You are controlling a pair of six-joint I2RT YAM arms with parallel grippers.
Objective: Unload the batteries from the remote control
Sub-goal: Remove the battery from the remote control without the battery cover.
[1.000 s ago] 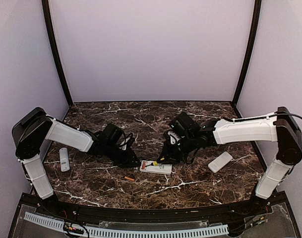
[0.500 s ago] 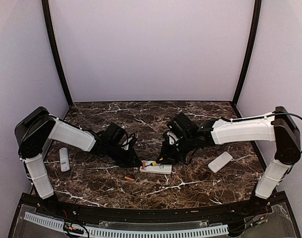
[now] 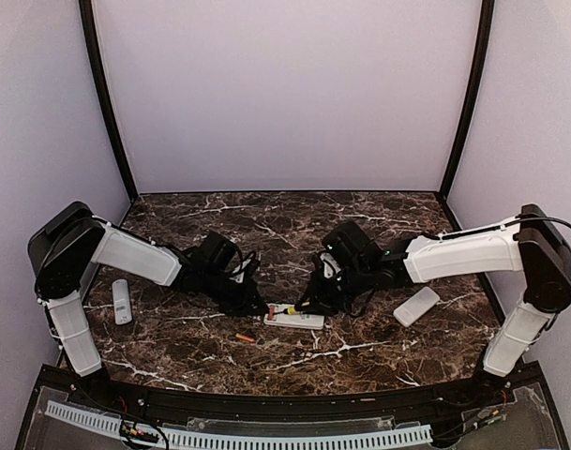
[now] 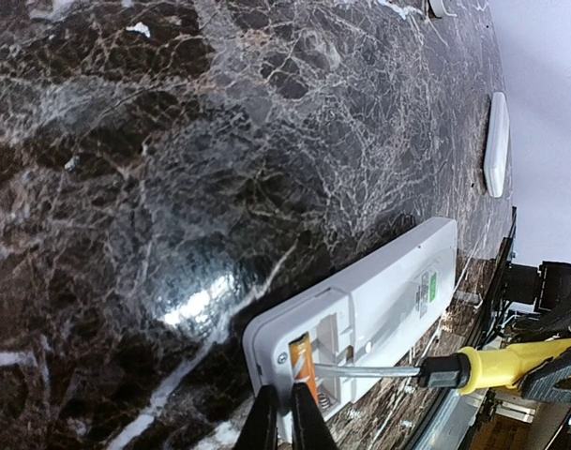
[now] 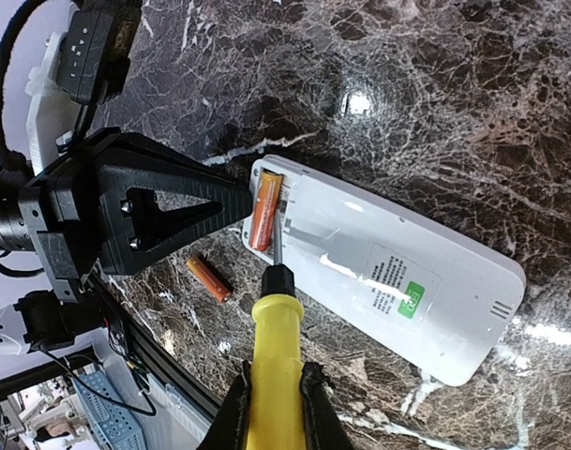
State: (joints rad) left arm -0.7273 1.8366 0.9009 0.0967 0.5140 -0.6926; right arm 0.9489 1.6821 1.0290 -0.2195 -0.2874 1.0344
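The white remote control (image 3: 295,318) lies face down with its battery bay open; it also shows in the left wrist view (image 4: 383,300) and the right wrist view (image 5: 388,281). One orange battery (image 5: 264,211) sits in the bay, seen too in the left wrist view (image 4: 304,364). A second orange battery (image 5: 208,278) lies loose on the table (image 3: 245,337). My right gripper (image 5: 276,375) is shut on a yellow-handled screwdriver (image 5: 280,323), its tip in the bay beside the battery. My left gripper (image 4: 281,398) is shut, its tips against the remote's bay end.
A small white remote (image 3: 122,301) lies at the left edge of the dark marble table (image 3: 379,216). Another white flat piece (image 3: 416,306) lies to the right, also in the left wrist view (image 4: 496,145). The table's front rail (image 3: 266,398) is close.
My right gripper has shifted slightly downward with the screwdriver, its tip staying at the bay. The left gripper has barely moved.
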